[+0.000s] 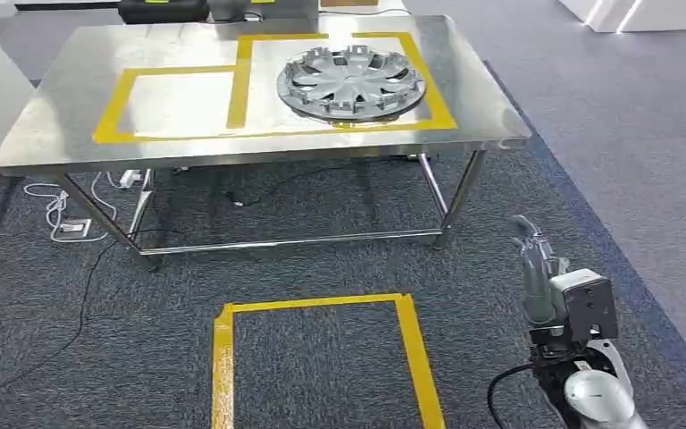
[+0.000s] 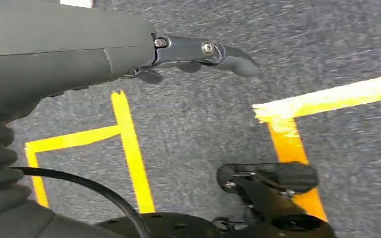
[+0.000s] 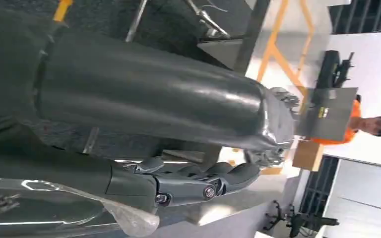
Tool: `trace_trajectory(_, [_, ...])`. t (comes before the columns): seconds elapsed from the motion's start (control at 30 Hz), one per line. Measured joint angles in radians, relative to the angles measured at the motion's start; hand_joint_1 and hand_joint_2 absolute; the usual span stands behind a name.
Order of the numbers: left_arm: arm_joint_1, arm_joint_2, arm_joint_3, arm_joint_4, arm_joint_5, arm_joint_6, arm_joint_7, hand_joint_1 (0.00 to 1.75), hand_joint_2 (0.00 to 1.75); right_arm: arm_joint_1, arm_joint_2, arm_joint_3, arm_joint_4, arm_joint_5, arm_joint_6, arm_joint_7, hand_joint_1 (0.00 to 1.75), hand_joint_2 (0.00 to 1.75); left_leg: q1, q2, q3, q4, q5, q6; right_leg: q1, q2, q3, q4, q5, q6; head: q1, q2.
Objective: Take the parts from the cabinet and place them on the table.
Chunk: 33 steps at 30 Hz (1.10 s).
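Hubcap (image 1: 351, 82) lies flat on the steel worktop (image 1: 71, 116), inside the right-hand box of yellow tape (image 1: 239, 82), towards the far side, well apart from both hands. It is a silver disc with curved spokes running from a small hub to a raised rim, with open slots between them; it seems to lie inner face up, clips along the rim, though that is hard to tell.

By its look it is thin moulded plastic: light, fairly stiff, but likely to flex and to crack at the clips if squeezed hard. The glossy finish may be slippery. The rim looks the best place to take hold, or a spoke through one of the slots, and its breadth may call for two hands.

Right hand (image 1: 536, 268) is held up in front of the body, to the right, over the carpet, fingers straight and loosely apart, holding nothing. Left hand (image 2: 198, 52) hangs over the carpet and the floor tape (image 2: 131, 148), fingers extended, also holding nothing.

With one part set down already, more presumably wait in the cabinet.
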Motion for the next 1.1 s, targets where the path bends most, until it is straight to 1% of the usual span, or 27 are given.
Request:
trace_trajectory(0.03, [0.000, 0.000, 0.000, 0.000, 0.000, 0.000, 0.000, 0.00, 0.00, -0.001, 0.000, -0.001, 0.000, 0.005, 0.000, 0.003, 0.00, 0.00, 0.001, 0.000, -0.005, 0.004, 0.006, -0.005, -0.002, -0.001, 0.069, -0.095, 0.008, 0.000, 0.000, 0.000])
trace_trajectory(0.07, [0.000, 0.001, 0.001, 0.000, 0.000, 0.000, 0.000, 0.00, 0.00, -0.001, 0.000, -0.001, 0.000, 0.011, 0.000, 0.008, 0.00, 0.00, -0.003, 0.000, -0.010, 0.010, 0.009, -0.010, -0.003, -0.001, 0.137, -0.183, -0.013, 0.001, 0.001, 0.000])
trace_trajectory(0.1, [-0.001, 0.002, 0.001, 0.000, 0.000, 0.000, 0.000, 0.00, 0.00, -0.003, 0.000, 0.000, 0.000, 0.021, 0.000, 0.015, 0.00, 0.00, -0.006, -0.001, -0.017, 0.020, 0.011, -0.013, 0.000, 0.004, 0.179, -0.238, -0.033, -0.004, 0.002, 0.000])
trace_trajectory(0.13, [0.000, 0.002, 0.002, 0.000, 0.000, 0.000, 0.000, 0.00, 0.00, -0.002, 0.000, 0.000, 0.000, 0.025, 0.000, 0.021, 0.00, 0.00, -0.008, -0.001, -0.021, 0.025, 0.017, -0.019, -0.001, 0.004, 0.173, -0.244, -0.041, -0.010, 0.002, 0.000])
trace_trajectory(0.2, [-0.001, 0.002, 0.005, 0.000, 0.000, 0.000, 0.000, 0.00, 0.00, 0.006, -0.003, -0.001, 0.001, 0.033, 0.001, 0.029, 0.00, 0.00, -0.004, -0.002, -0.022, 0.026, 0.024, -0.024, 0.002, 0.004, 0.159, -0.241, -0.036, -0.018, 0.003, 0.000])
trace_trajectory(0.23, [0.001, 0.003, 0.005, 0.000, 0.000, 0.000, 0.000, 0.00, 0.00, 0.006, -0.004, -0.001, 0.001, 0.034, 0.001, 0.030, 0.00, 0.00, -0.001, -0.003, -0.026, 0.034, 0.015, -0.028, -0.002, 0.001, 0.156, -0.244, -0.028, -0.030, 0.003, 0.000])
trace_trajectory(0.27, [0.002, 0.003, 0.005, 0.000, 0.000, 0.000, 0.000, 0.00, 0.00, 0.006, -0.004, -0.001, 0.001, 0.035, 0.001, 0.031, 0.00, 0.00, 0.000, -0.004, -0.036, 0.061, -0.017, -0.034, -0.001, 0.000, 0.152, -0.244, -0.025, -0.038, 0.000, 0.000])
trace_trajectory(0.33, [0.002, 0.002, 0.006, 0.000, -0.002, 0.000, 0.000, 0.00, 0.00, 0.007, -0.005, -0.002, 0.002, 0.040, 0.000, 0.042, 0.00, 0.00, 0.002, -0.004, -0.094, 0.213, -0.117, -0.042, 0.003, -0.001, 0.147, -0.243, -0.013, -0.051, -0.002, 0.000])
trace_trajectory(0.37, [0.003, 0.000, 0.006, 0.000, -0.003, -0.001, 0.000, 0.00, 0.00, 0.009, -0.005, -0.003, 0.004, 0.045, 0.000, 0.049, 0.00, 0.00, 0.003, -0.004, -0.122, 0.291, -0.153, -0.044, 0.005, -0.002, 0.139, -0.242, -0.007, -0.053, -0.001, 0.000])
trace_trajectory(0.4, [0.004, 0.000, 0.006, 0.000, -0.006, -0.002, 0.000, 0.00, 0.00, 0.012, -0.005, -0.004, 0.006, 0.051, 0.001, 0.055, 0.00, 0.00, 0.003, -0.004, -0.137, 0.343, -0.167, -0.043, 0.008, -0.001, 0.131, -0.241, -0.001, -0.054, -0.001, 0.000])
trace_trajectory(0.43, [0.005, 0.000, 0.007, 0.000, -0.006, -0.002, 0.000, 0.00, 0.00, 0.013, -0.006, -0.005, 0.009, 0.057, 0.002, 0.060, 0.00, 0.00, 0.003, -0.004, -0.131, 0.347, -0.156, -0.041, 0.010, -0.001, 0.126, -0.239, 0.002, -0.054, -0.001, 0.000])
trace_trajectory(0.47, [0.005, 0.000, 0.009, 0.000, -0.007, -0.002, 0.000, 0.00, 0.00, 0.014, -0.008, -0.006, 0.011, 0.057, 0.003, 0.063, 0.00, 0.00, 0.002, -0.004, -0.107, 0.314, -0.126, -0.037, 0.012, 0.000, 0.120, -0.236, 0.004, -0.054, -0.002, 0.000])
trace_trajectory(0.53, [0.005, 0.001, 0.016, 0.000, -0.008, -0.002, 0.000, 0.00, 0.00, 0.014, -0.011, -0.008, 0.013, 0.059, 0.003, 0.065, 0.00, 0.00, -0.002, -0.005, -0.010, 0.137, -0.039, -0.022, 0.015, 0.001, 0.117, -0.229, 0.004, -0.054, -0.002, 0.000])
trace_trajectory(0.57, [0.005, 0.002, 0.016, 0.000, -0.009, -0.002, 0.000, 0.00, 0.00, 0.014, -0.011, -0.008, 0.013, 0.059, 0.003, 0.065, 0.00, 0.00, -0.007, -0.007, 0.030, 0.057, -0.029, -0.012, 0.014, 0.000, 0.115, -0.227, 0.003, -0.053, -0.001, 0.000])
trace_trajectory(0.6, [0.005, 0.004, 0.018, 0.000, -0.009, -0.002, 0.000, 0.00, 0.00, 0.012, -0.011, -0.008, 0.014, 0.060, 0.003, 0.065, 0.00, 0.00, -0.008, -0.007, 0.044, 0.040, -0.037, -0.010, 0.017, 0.001, 0.109, -0.225, 0.006, -0.049, 0.000, 0.000])
trace_trajectory(0.7, [0.004, 0.003, 0.020, 0.000, -0.009, -0.002, 0.000, 0.00, 0.00, 0.013, -0.014, -0.008, 0.014, 0.062, 0.003, 0.066, 0.00, 0.00, -0.013, -0.007, 0.035, 0.026, -0.036, -0.005, 0.014, 0.000, 0.100, -0.227, 0.017, -0.031, 0.000, 0.000])
trace_trajectory(0.73, [0.005, 0.001, 0.021, 0.000, -0.009, -0.002, 0.000, 0.00, 0.00, 0.013, -0.015, -0.008, 0.014, 0.063, 0.003, 0.066, 0.00, 0.00, -0.004, -0.006, 0.038, 0.007, -0.025, 0.002, 0.018, 0.000, 0.096, -0.224, 0.013, -0.025, -0.001, 0.000])
trace_trajectory(0.77, [0.004, 0.000, 0.021, 0.000, -0.009, -0.002, 0.000, 0.00, 0.00, 0.013, -0.016, -0.009, 0.015, 0.064, 0.003, 0.067, 0.00, 0.00, -0.002, -0.002, 0.038, 0.000, -0.018, 0.004, 0.015, 0.003, 0.083, -0.208, -0.003, -0.021, 0.000, 0.000])
trace_trajectory(0.8, [0.003, 0.002, 0.021, 0.000, -0.009, -0.002, 0.000, 0.00, 0.00, 0.011, -0.018, -0.009, 0.016, 0.067, 0.003, 0.073, 0.00, 0.00, -0.002, -0.002, 0.034, 0.000, -0.014, 0.011, 0.015, 0.004, 0.061, -0.163, -0.036, -0.016, 0.005, 0.000])
trace_trajectory(0.87, [0.003, 0.002, 0.023, 0.000, -0.009, -0.002, 0.000, 0.00, 0.00, 0.014, -0.021, -0.010, 0.019, 0.074, 0.002, 0.105, 0.00, 0.00, -0.004, -0.002, 0.024, 0.000, -0.011, 0.013, 0.009, 0.003, -0.014, 0.002, -0.115, -0.008, 0.005, 0.000])
trace_trajectory(0.9, [0.004, 0.002, 0.024, 0.000, -0.009, -0.002, 0.000, 0.00, 0.00, 0.018, -0.021, -0.010, 0.023, 0.088, -0.005, 0.127, 0.00, 0.00, -0.004, -0.001, 0.019, 0.001, -0.008, 0.013, 0.007, 0.003, -0.048, 0.074, -0.140, -0.003, 0.005, 0.000])
trace_trajectory(0.93, [0.005, 0.001, 0.024, 0.000, -0.009, -0.002, 0.000, 0.00, 0.00, 0.021, -0.021, -0.010, 0.027, 0.112, -0.018, 0.151, 0.00, 0.00, -0.004, -0.001, 0.015, 0.002, -0.006, 0.011, 0.005, 0.003, -0.058, 0.099, -0.139, 0.000, 0.006, 0.000])
trace_trajectory(0.97, [0.006, 0.000, 0.024, 0.000, -0.009, -0.002, 0.000, 0.00, 0.00, 0.025, -0.021, -0.010, 0.031, 0.135, -0.034, 0.168, 0.00, 0.00, -0.004, -0.001, 0.014, 0.003, -0.004, 0.010, 0.001, 0.003, -0.043, 0.074, -0.115, 0.002, 0.005, 0.000])
trace_trajectory(1.0, [0.007, -0.001, 0.025, 0.000, -0.009, -0.002, 0.001, 0.00, 0.00, 0.028, -0.021, -0.010, 0.035, 0.166, -0.058, 0.184, 0.00, 0.00, -0.002, -0.001, 0.013, 0.005, -0.003, 0.008, -0.002, 0.003, -0.003, 0.003, -0.074, 0.005, 0.005, 0.000])
trace_trajectory(1.03, [0.007, -0.001, 0.026, 0.000, -0.009, -0.002, 0.003, 0.00, 0.00, 0.029, -0.021, -0.010, 0.036, 0.179, -0.072, 0.192, 0.00, 0.00, -0.001, -0.002, 0.013, 0.010, -0.004, 0.007, -0.006, 0.002, 0.053, -0.098, -0.028, 0.006, 0.005, 0.000])
trace_trajectory(1.07, [0.007, -0.002, 0.027, 0.000, -0.009, -0.002, 0.003, 0.00, 0.00, 0.029, -0.021, -0.010, 0.037, 0.174, -0.078, 0.199, 0.00, 0.00, 0.000, -0.002, 0.012, 0.016, -0.006, 0.002, -0.010, 0.001, 0.106, -0.193, 0.005, 0.010, 0.006, 0.000])
trace_trajectory(1.1, [0.006, 0.000, 0.029, 0.000, -0.009, -0.002, 0.003, 0.00, 0.00, 0.027, -0.021, -0.010, 0.039, 0.156, -0.079, 0.201, 0.00, 0.00, -0.007, -0.003, 0.008, 0.022, -0.009, -0.006, -0.002, 0.002, 0.121, -0.226, -0.019, 0.010, 0.007, 0.000])
